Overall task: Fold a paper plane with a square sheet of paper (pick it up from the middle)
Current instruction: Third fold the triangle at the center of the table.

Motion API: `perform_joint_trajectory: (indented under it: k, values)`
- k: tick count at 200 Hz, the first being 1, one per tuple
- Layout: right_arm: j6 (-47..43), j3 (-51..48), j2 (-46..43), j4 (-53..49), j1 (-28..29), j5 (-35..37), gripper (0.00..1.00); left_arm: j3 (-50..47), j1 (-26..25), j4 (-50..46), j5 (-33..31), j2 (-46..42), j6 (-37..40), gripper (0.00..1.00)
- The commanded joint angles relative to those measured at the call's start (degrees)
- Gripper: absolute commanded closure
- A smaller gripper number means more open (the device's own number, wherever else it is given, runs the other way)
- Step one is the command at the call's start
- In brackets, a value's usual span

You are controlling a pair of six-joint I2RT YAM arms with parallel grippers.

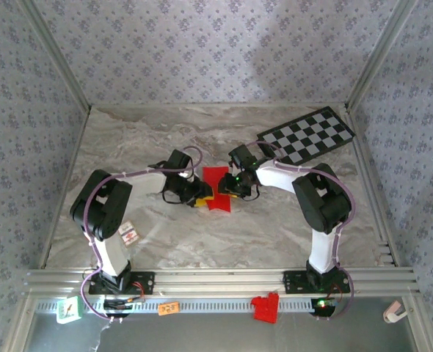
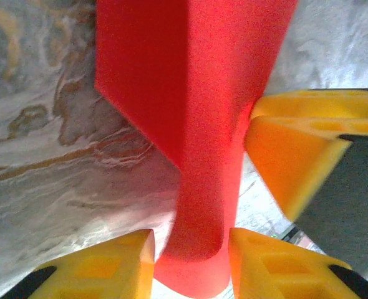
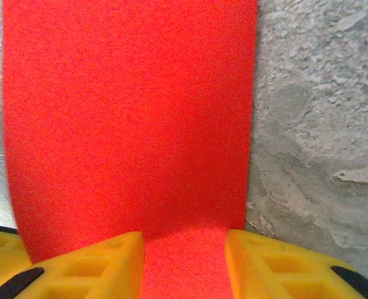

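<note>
Your left gripper (image 1: 200, 198) sits at the middle of the surface (image 1: 128, 139), against the left edge of the square sheet of paper (image 1: 216, 176). In its wrist view, a narrow, rounded fold of the red paper fills the gap between the yellow fingers (image 2: 115, 265) and touches both, but the jaws are still part open around that fold. Beyond them the paper widens into a folded flap with a slanted edge, which is blurred and cut off at the top of the frame. A finger (image 2: 296, 156) of your right gripper (image 1: 228, 192) stands just beside the paper's right edge there.

The right gripper meets the sheet from its right side. Its fingers stand apart, with red paper across the gap and behind the left one. You cannot tell whether they squeeze it.

From above, both grippers cover the sheet's near part, so its creases are hard to read. The checkered board (image 1: 307, 136) lies in the far right corner, well apart.
</note>
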Motion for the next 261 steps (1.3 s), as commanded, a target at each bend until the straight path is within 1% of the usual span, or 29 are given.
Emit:
perform_joint_trajectory:
  k: [1, 49, 84, 116, 134, 149, 172, 185, 202, 209, 218, 226, 234, 261]
  values:
    - [0.38, 0.04, 2.12, -3.42, -0.31, 1.96, 0.58, -1.11, 1.36, 4.78, 3.01, -1.46, -2.1, 0.64]
    - [0.37, -0.04, 2.12, -3.27, -0.36, 1.87, 0.58, 0.15, 2.29, 6.08, 3.37, 0.32, -1.5, 0.59]
    - [0.37, -0.23, 1.93, -3.15, -0.36, 1.88, 0.58, 0.79, 2.38, 6.61, 3.78, 1.9, -1.31, 0.61]
    - [0.04, -0.8, 1.19, -2.03, -0.44, 1.62, 0.58, 0.59, 2.39, 7.13, 3.86, 2.64, -1.8, 0.68]
    - [-1.21, -1.1, 0.02, -0.62, -0.68, 1.16, 0.57, 0.61, 2.38, 6.98, 3.62, 2.9, -2.06, 0.78]
    - [-1.82, -1.11, -1.51, 0.74, -0.82, 1.31, 0.56, 0.52, 2.38, 6.87, 3.52, 2.9, -2.35, 0.82]
    - [-5.92, -1.24, -4.98, 2.52, -0.87, 1.95, 0.51, 0.52, 2.38, 6.45, 2.73, 2.54, -3.04, 0.89]
    - [-7.92, -2.2, -7.51, 4.13, -0.88, 3.25, 0.45, 0.52, 2.38, 6.34, 2.12, 2.23, -3.86, 0.93]
    - [-11.58, -5.44, -11.79, 8.05, -0.88, 4.71, 0.45, 0.22, 2.38, 7.01, 1.55, 1.81, -5.59, 0.98]
    - [-13.34, -7.01, -13.85, 9.76, -0.52, 6.35, 0.42, -0.04, 2.38, 7.59, 1.33, 1.65, -6.42, 0.98]
    - [-15.75, -9.28, -16.58, 11.65, 0.05, 8.87, 0.36, -0.34, 2.38, 8.22, 1.07, 1.4, -7.61, 0.99]
    - [-18.21, -11.1, -18.8, 12.92, 0.7, 11.57, 0.29, -0.53, 2.41, 8.58, 0.77, 1.09, -8.5, 0.99]
    - [-20.82, -12.8, -21.02, 14.37, 1.34, 13.26, 0.24, -0.57, 2.38, 8.66, 0.48, 0.9, -9.29, 0.99]
    - [-28.96, -18.05, -26.04, 19.43, 3.07, 14.97, 0.16, -0.48, 2.22, 8.77, -0.64, -0.04, -12.09, 0.99]
